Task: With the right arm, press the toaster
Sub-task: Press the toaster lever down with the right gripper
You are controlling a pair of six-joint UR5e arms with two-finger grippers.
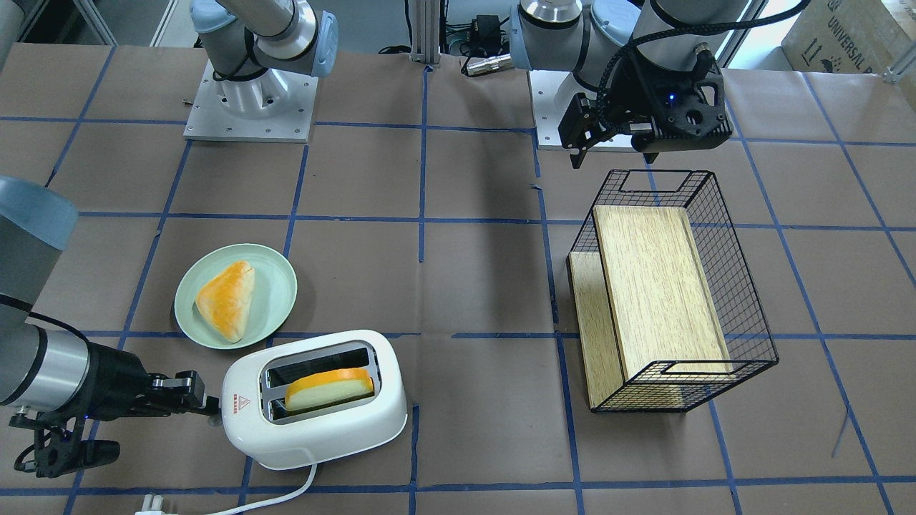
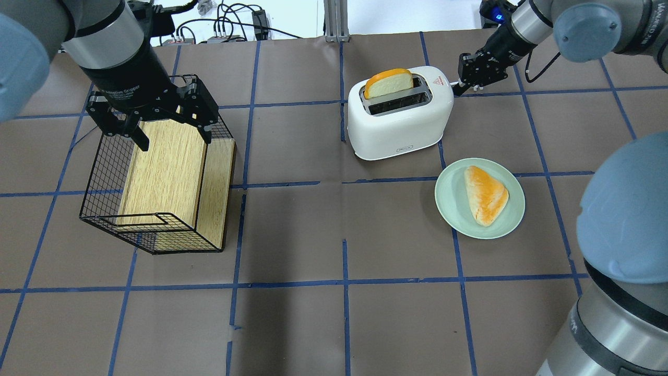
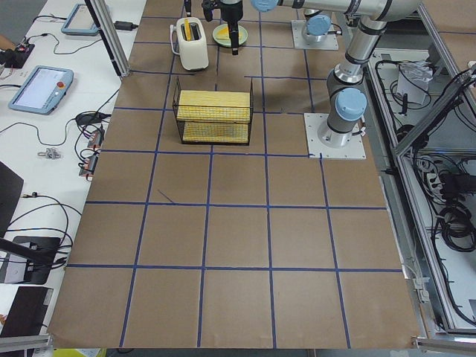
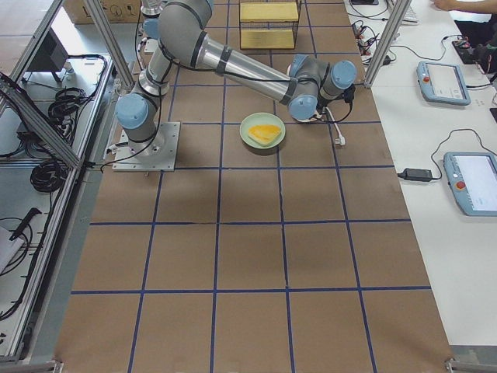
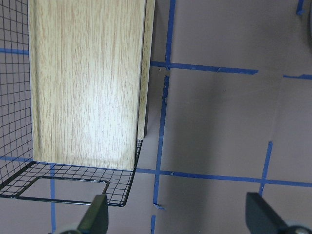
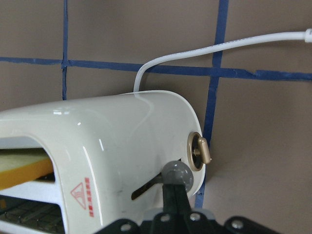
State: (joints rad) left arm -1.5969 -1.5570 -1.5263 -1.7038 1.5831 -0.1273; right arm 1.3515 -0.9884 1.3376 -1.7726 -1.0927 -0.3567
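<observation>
The white toaster (image 1: 315, 429) stands near the table's operator side, with a slice of bread (image 1: 330, 387) upright in one slot. It also shows in the overhead view (image 2: 402, 122). My right gripper (image 1: 210, 409) is shut, its tips at the toaster's end face below the red triangle sticker (image 1: 242, 405). In the right wrist view the closed fingers (image 6: 175, 202) touch the clear lever knob (image 6: 178, 175) at the slot on the toaster (image 6: 107, 141). My left gripper (image 2: 173, 134) is open and empty, hovering over the wire basket (image 2: 104, 209).
A pale green plate (image 1: 275, 307) with a triangular bun (image 1: 227, 300) lies beside the toaster. The black wire basket (image 1: 744, 300) holds wooden boards (image 1: 658, 286). The toaster's white cord (image 1: 286, 493) and plug (image 1: 154, 503) lie at the table edge. A brass dial (image 6: 200, 151) sits above the lever.
</observation>
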